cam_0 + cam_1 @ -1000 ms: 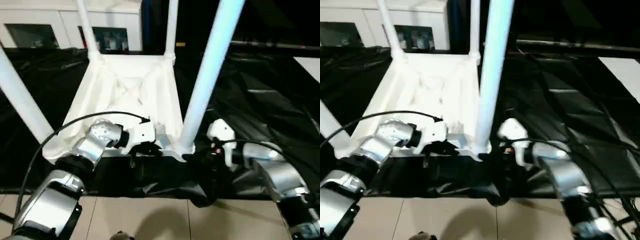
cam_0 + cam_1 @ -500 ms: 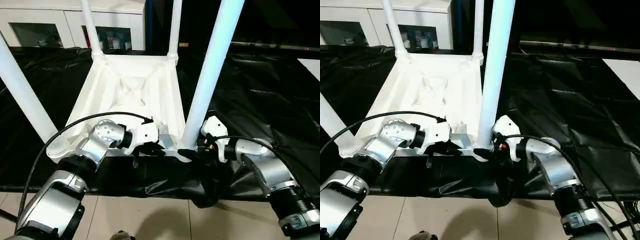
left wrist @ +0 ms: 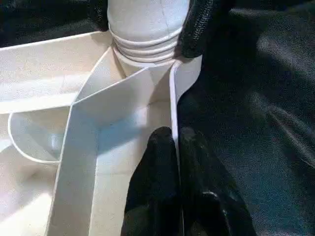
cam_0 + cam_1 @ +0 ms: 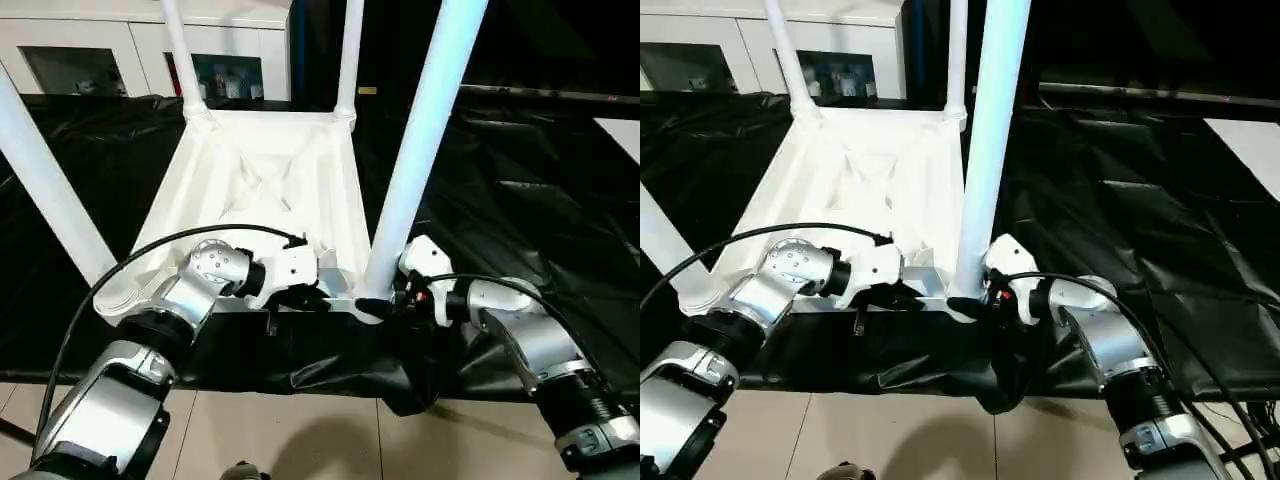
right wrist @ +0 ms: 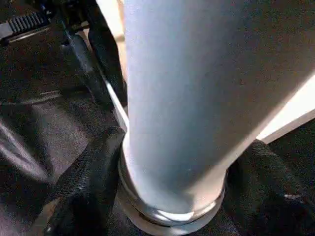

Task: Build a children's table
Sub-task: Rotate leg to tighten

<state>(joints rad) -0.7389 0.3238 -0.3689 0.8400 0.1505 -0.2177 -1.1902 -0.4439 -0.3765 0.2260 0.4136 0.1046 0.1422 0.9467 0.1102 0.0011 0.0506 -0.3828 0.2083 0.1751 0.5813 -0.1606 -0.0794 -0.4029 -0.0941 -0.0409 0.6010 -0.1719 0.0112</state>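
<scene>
1. The tabletop (image 4: 255,215) lies upside down on a counter (image 4: 540,190) draped in black plastic sheeting, its ribbed underside facing up.
2. Four white legs stand up from its corner sockets: the near right leg (image 4: 415,150), the near left leg (image 4: 45,190), the far left leg (image 4: 180,55) and the far right leg (image 4: 348,55).
3. The left gripper (image 4: 300,298) sits at the tabletop's near edge, just beside the near right corner. In the left wrist view its fingers (image 3: 157,167) are closed on the thin upright rim of the tabletop, one on the inner side and one on the outer.
4. The right gripper (image 4: 385,303) is at the foot of the near right leg, where the leg's flared end meets the corner socket. In the right wrist view its fingers (image 5: 91,172) stand apart on either side of the leg's base, close against it; whether they press on the leg cannot be told.
5. The same two black fingers also show in the left wrist view, flanking the ringed base of that leg.
6. A black cable (image 4: 150,250) arcs over the left forearm.
7. A white cabinet (image 4: 90,60) with glass doors stands behind the counter.
8. Pale floor tiles (image 4: 300,440) show below the counter's near edge.
</scene>
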